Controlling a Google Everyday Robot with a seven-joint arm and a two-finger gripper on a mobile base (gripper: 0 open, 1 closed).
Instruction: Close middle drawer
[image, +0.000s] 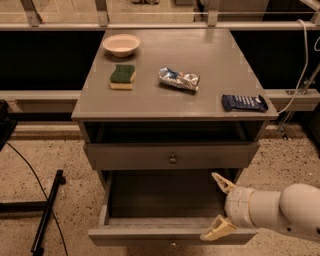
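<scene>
The robot's white arm (280, 212) reaches in from the lower right corner of the camera view, its thick forearm lying almost level and pointing left, ending at the gripper (222, 206) by the right end of the middle drawer (150, 236). The two pale fingers (223, 182) are spread wide, one above the other in the view, and hold nothing: the upper one hangs over the right side of the drawer's open box, while the lower one lies across the right part of its front panel, though contact cannot be judged. The middle drawer stands pulled well out of the grey desk (150, 102), below the taller-fronted upper drawer (125, 156) with its round knob (172, 159). Its long axis runs left to right across the view, its low front panel faces the camera at the bottom edge, and its deep, plain box opens upward. On the desk top sit a pale bowl (121, 44) at the back left, a green-and-yellow sponge (123, 76) just in front of it, a crumpled silver packet (179, 79) near the middle and a dark blue packet (244, 102) at the right front edge. A black pole (47, 210) lies on the speckled floor to the left.
</scene>
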